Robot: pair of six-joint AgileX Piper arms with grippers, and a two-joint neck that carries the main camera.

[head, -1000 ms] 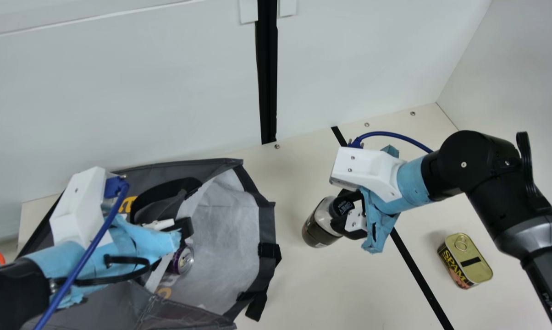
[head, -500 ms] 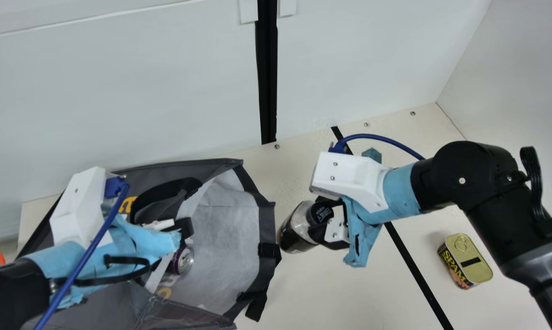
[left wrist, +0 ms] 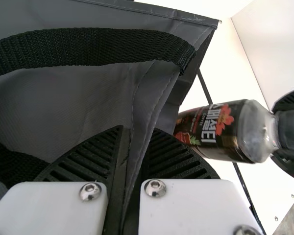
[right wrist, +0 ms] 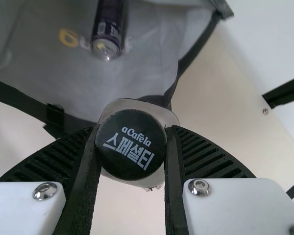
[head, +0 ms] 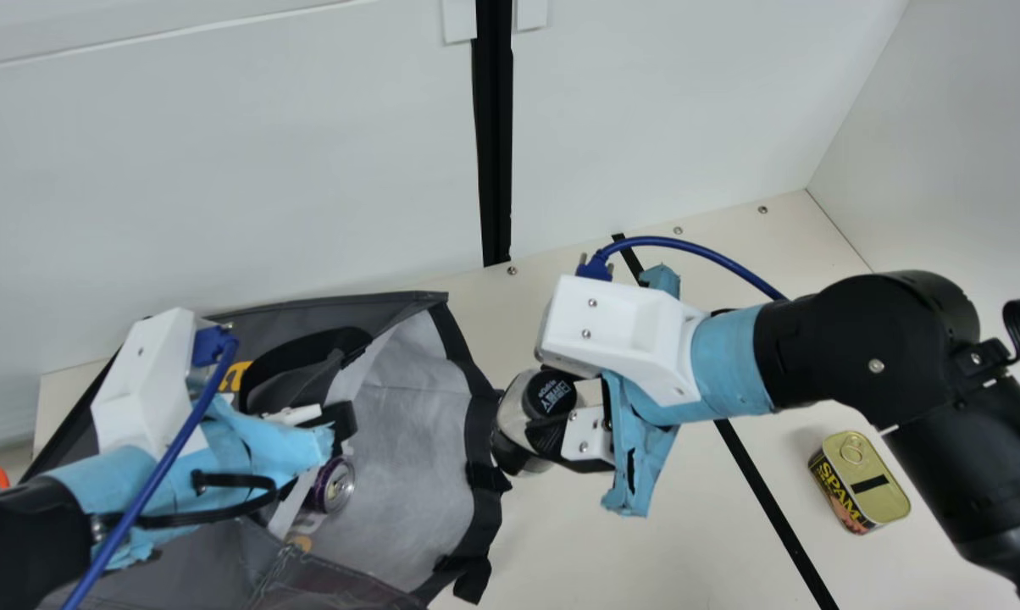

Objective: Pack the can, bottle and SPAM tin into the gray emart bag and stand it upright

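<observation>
White walls (head: 222,169) rise behind the cream table (head: 730,542). The left wrist view shows the left gripper (head: 340,419) closed on a fold of the gray bag (head: 417,440); the right wrist view shows the right gripper (head: 552,407) clamping the bottle (head: 514,432) at its cap (right wrist: 131,144). Since the earlier frame the bottle has travelled toward nine o'clock, and the rim (head: 482,415) has shifted inward. The can (head: 335,485) lies inside; the SPAM tin (head: 874,483) sits at four o'clock. The rim stands in the bottle's way

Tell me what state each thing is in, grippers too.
Gray bag, on its side, mouth open.
Can, lying inside the bag.
Bottle, capped, held at the bag's mouth.
SPAM tin, lid sealed.
Left gripper, shut on the bag.
Right gripper, shut on the bottle.
</observation>
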